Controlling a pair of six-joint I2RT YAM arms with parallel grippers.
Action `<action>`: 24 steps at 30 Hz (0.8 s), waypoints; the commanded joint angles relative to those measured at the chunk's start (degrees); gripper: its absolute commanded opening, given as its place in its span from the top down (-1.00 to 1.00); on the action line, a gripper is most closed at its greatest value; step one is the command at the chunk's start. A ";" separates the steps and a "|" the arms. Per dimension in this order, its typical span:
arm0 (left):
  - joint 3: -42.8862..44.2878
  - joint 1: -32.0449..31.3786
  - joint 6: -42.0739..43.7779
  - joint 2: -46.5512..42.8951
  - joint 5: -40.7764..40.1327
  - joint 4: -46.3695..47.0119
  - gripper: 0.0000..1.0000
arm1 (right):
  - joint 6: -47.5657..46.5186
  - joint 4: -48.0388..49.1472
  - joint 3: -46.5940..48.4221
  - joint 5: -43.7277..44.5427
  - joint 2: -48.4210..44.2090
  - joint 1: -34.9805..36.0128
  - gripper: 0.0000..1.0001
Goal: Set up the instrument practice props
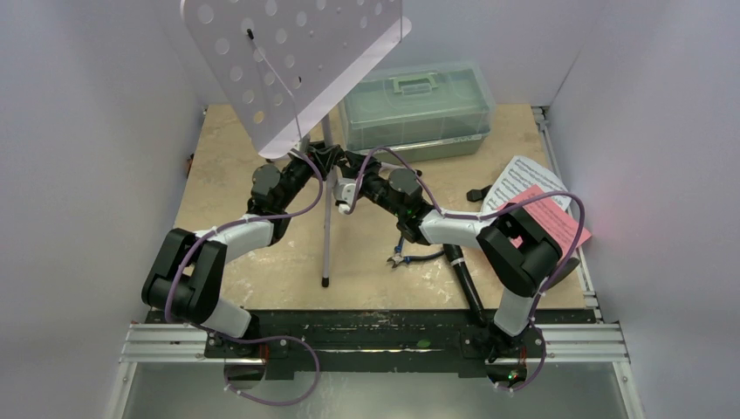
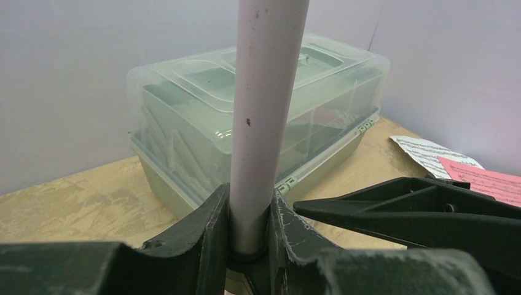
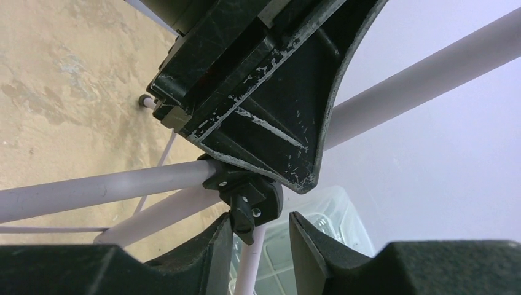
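Note:
The pale lilac music stand [image 1: 288,61] stands upright at mid-table, its perforated desk tilted high above. My left gripper [image 1: 307,164] is shut on its pole [image 2: 264,110], just above the black tripod hub. My right gripper [image 1: 342,168] comes in from the right, open, its jaws [image 3: 259,230] on either side of a leg and the hub's black clamp [image 3: 246,190]. The white sheet [image 1: 524,179] and the pink sheet [image 1: 554,218] lie overlapping at the right edge. A black rod [image 1: 467,284] lies by the right arm. I cannot make out the microphone.
The translucent green toolbox [image 1: 417,109] sits at the back, right behind the stand. Blue-handled pliers [image 1: 406,257] lie in front of the right forearm. One stand leg ends at a foot [image 1: 325,281] near the front. White walls close in on three sides.

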 commanded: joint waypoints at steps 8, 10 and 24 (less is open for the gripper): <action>0.94 0.65 -3.81 0.88 -1.68 -3.24 1.00 | 21.09 6.93 0.31 2.93 -1.30 -0.12 0.52; 0.94 0.64 -3.92 0.88 -1.57 -3.25 1.00 | 27.26 6.57 -0.14 3.01 -2.39 -0.13 0.54; 1.21 0.64 -4.60 1.21 -1.28 -3.45 1.00 | 120.62 -10.60 2.59 15.31 -7.57 -3.31 1.00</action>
